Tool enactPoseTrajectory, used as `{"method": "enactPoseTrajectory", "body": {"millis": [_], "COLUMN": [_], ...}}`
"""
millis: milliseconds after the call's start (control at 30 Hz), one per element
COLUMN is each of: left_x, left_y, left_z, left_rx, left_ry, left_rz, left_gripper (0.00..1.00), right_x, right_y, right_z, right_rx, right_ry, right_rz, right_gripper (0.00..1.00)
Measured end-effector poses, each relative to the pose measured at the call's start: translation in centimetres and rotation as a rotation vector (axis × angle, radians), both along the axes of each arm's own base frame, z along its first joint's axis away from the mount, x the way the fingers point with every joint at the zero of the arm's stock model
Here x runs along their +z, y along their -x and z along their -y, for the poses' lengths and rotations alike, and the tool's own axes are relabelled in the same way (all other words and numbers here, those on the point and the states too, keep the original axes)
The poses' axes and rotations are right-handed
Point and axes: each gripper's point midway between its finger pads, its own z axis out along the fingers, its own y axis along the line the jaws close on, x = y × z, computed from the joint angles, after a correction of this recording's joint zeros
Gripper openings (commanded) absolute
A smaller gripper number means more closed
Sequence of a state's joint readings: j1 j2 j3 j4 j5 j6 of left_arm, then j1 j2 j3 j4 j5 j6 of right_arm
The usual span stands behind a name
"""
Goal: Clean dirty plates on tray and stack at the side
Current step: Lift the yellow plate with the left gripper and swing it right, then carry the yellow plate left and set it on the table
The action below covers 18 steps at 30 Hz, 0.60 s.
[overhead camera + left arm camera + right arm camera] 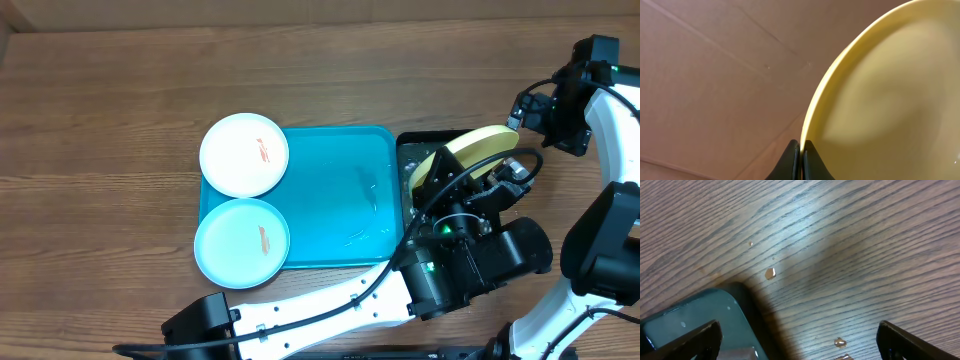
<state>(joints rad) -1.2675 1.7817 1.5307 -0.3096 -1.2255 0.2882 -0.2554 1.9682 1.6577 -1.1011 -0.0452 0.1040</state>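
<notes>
The left gripper (801, 150) is pinched tight on the rim of the yellow-green round plastic plate (470, 147). It holds the plate tipped up on edge above the small black plastic tray (425, 142), which sits at 3 o'clock from the large turquoise plastic tray (330, 190).

Seen from overhead, the tilted plate's long axis runs roughly from 8 o'clock to 2 o'clock. The left arm grips it from the 6 o'clock side.

The right gripper (799, 330) is spread wide and holds nothing. It hangs over the wooden table (100, 100) just past the black tray's corner, at about 1 o'clock from the held plate, so it is the free arm nearest the plate's upper rim. Any wipe or hand-over would likely have to come in from that side, across the plate's raised edge.

The white round plastic plate (245, 155) and the pale blue round plastic plate (242, 243) lie flat at the turquoise tray's 9 o'clock end. Each has a red-orange smear, so both appear uncleaned.
</notes>
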Motion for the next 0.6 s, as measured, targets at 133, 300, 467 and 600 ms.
{"method": "enactPoseTrajectory", "body": {"millis": [133, 300, 467, 600], "left_x": [-0.6, -3.7, -8.0, -10.5], "left_y": [0.0, -0.8, -2.4, -4.7], "left_z": [-0.2, -0.8, -1.8, -2.9], "left_rx": [-0.001, -0.026, -0.026, 0.004], "left_ry": [0.001, 0.034, 0.223, 0.46], "left_rz": [-0.021, -0.155, -0.408, -0.624], "left_gripper": [0.04, 0.04, 0.04, 0.04], "right_x": [0.0, 0.0, 0.0, 0.0], "right_y": [0.0, 0.0, 0.0, 0.0], "right_z": [0.0, 0.0, 0.0, 0.0], "right_rx": [0.0, 0.0, 0.0, 0.0], "right_ry": [0.0, 0.0, 0.0, 0.0], "right_rz": [0.0, 0.0, 0.0, 0.0], "right_gripper": [1.0, 1.0, 1.0, 1.0]}}
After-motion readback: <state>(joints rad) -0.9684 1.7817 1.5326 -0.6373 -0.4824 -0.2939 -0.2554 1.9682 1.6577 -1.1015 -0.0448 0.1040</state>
